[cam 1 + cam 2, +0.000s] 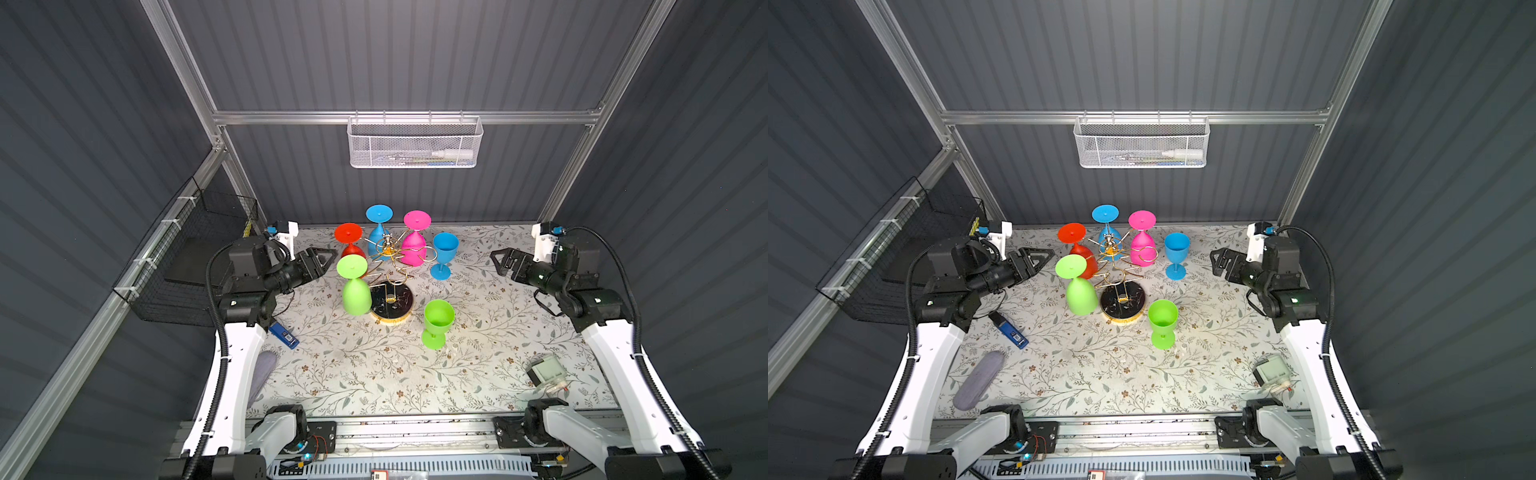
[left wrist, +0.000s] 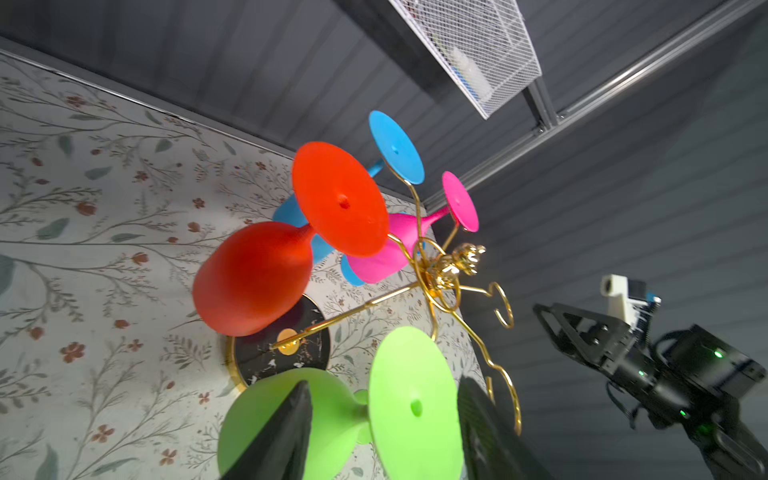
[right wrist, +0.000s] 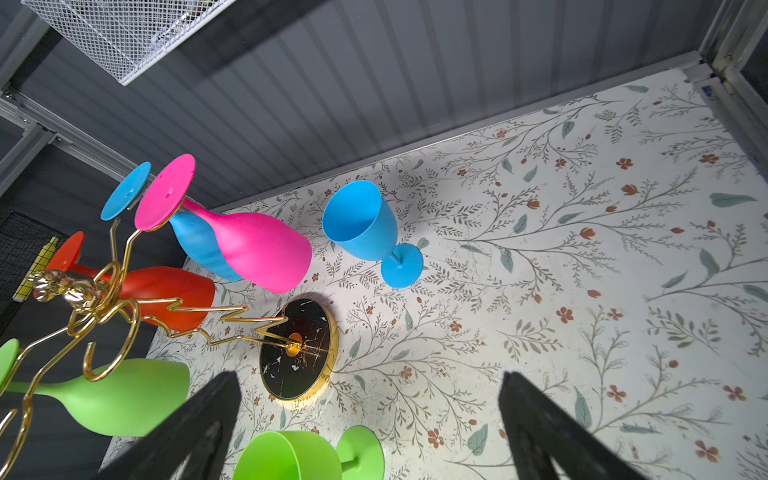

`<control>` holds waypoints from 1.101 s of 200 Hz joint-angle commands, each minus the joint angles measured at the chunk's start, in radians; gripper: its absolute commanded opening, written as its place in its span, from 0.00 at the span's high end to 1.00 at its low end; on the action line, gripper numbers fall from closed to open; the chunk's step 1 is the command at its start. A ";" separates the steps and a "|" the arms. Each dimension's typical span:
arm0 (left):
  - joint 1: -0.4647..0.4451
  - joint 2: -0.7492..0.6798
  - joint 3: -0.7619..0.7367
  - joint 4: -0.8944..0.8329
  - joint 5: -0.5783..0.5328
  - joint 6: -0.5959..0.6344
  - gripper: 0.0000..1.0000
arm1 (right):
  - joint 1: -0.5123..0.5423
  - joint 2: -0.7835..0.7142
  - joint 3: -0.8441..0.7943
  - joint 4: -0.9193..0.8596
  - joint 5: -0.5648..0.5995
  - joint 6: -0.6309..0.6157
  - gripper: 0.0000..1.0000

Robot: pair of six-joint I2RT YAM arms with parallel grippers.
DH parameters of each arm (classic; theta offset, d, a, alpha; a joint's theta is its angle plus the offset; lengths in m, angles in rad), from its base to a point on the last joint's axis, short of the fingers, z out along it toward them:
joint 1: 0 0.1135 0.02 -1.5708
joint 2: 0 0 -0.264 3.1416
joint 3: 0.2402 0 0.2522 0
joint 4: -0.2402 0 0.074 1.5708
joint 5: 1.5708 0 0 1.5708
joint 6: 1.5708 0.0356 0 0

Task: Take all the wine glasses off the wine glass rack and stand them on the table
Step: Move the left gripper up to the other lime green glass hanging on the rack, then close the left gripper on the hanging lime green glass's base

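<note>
The wine glass rack (image 1: 397,307) is standing centre-frame, a green wine glass (image 1: 355,297) hanging upside down at its lower left. The left gripper (image 1: 332,254) is hovering beside that glass's foot, jaws part-spread and empty; the right gripper (image 1: 494,257), far right, is gaping wide.

The gold wire wine glass rack (image 1: 400,306) stands upright mid-table on a round black marbled base. Hanging upside down from its arms: red wine glass (image 1: 348,235) far left, blue wine glass (image 1: 379,214) far, pink wine glass (image 1: 413,250) far right, green wine glass (image 1: 356,296) near left.
</note>
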 commanded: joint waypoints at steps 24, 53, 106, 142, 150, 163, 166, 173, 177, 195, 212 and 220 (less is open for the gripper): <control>0.003 0.011 -0.051 0.030 0.160 -0.022 0.45 | 0.004 0.022 -0.009 0.026 -0.024 -0.005 0.01; 0.003 0.025 -0.067 0.005 0.156 0.002 0.46 | 0.004 0.033 -0.003 0.029 -0.033 -0.003 0.01; 0.003 0.053 -0.076 0.037 0.179 -0.001 0.48 | 0.004 0.041 -0.003 0.034 -0.040 0.007 0.02; 0.001 0.063 -0.094 0.090 0.203 -0.028 0.55 | 0.004 0.043 -0.003 0.035 -0.043 0.010 0.01; 0.001 0.063 -0.100 0.103 0.213 -0.039 0.57 | 0.004 0.043 -0.003 0.037 -0.045 0.011 0.02; 0.001 0.063 -0.106 0.121 0.223 -0.053 0.59 | 0.004 0.045 -0.003 0.041 -0.048 0.013 0.02; 0.002 0.063 -0.106 0.119 0.223 -0.051 0.60 | 0.004 0.046 -0.003 0.040 -0.050 0.014 0.02; 0.001 0.060 -0.105 0.114 0.222 -0.049 0.61 | 0.004 0.047 -0.003 0.041 -0.051 0.015 0.02; 0.001 0.060 -0.105 0.112 0.222 -0.047 0.63 | 0.004 0.048 -0.003 0.044 -0.052 0.015 0.01; 0.001 0.055 -0.104 0.106 0.226 -0.046 0.69 | 0.004 0.053 -0.003 0.048 -0.058 0.018 0.02; 0.001 0.052 -0.094 0.088 0.225 -0.037 0.75 | 0.004 0.055 -0.002 0.050 -0.061 0.019 0.02; 0.001 0.050 -0.087 0.077 0.223 -0.031 0.78 | 0.004 0.057 -0.001 0.050 -0.061 0.019 0.02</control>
